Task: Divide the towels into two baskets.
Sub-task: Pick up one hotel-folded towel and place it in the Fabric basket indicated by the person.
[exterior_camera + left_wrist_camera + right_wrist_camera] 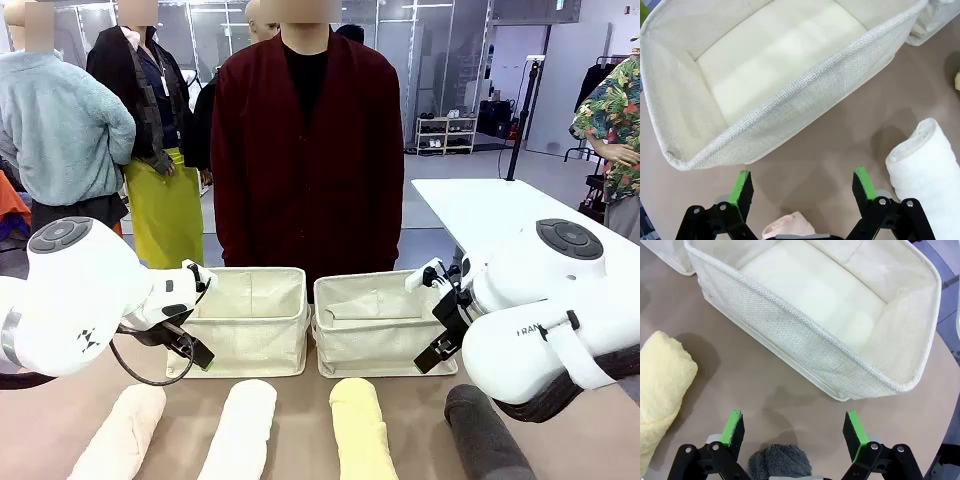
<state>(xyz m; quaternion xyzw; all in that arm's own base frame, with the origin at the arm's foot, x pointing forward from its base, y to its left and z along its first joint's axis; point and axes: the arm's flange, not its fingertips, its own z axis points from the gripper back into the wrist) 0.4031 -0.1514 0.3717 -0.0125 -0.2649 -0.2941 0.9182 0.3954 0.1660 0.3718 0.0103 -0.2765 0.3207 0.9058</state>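
1. Four rolled towels lie in a row on the near part of the desk (pixel 300 400), side by side with gaps between them. From the robot's left to its right they are the pinkish-beige towel (pixel 120 435), the white towel (pixel 240 430), the pale yellow towel (pixel 360 430) and the dark grey towel (pixel 485 435). All four rest on the desk, outside the baskets.
2. Just behind the row stand two cream canvas baskets, upright and nearly touching each other. The left basket (pixel 250 325) and the right basket (pixel 375 345) each show a bare cream bottom in the wrist views.
3. The left hand (pixel 802 185) hangs over the desk in front of the left basket's near wall. It is released, with its green pads spread wide and grasping nothing. The end of the pinkish-beige towel lies below it, between the fingers, and the white towel lies off to one side.
4. The right hand (pixel 796 425) hangs in front of the right basket's near wall. It too is released and spread wide, holding nothing. The end of the dark grey towel lies below it, between the fingers, and the pale yellow towel lies off to one side.
5. A person (pixel 305 150) in a dark red cardigan stands at the far side of the desk, behind the baskets.
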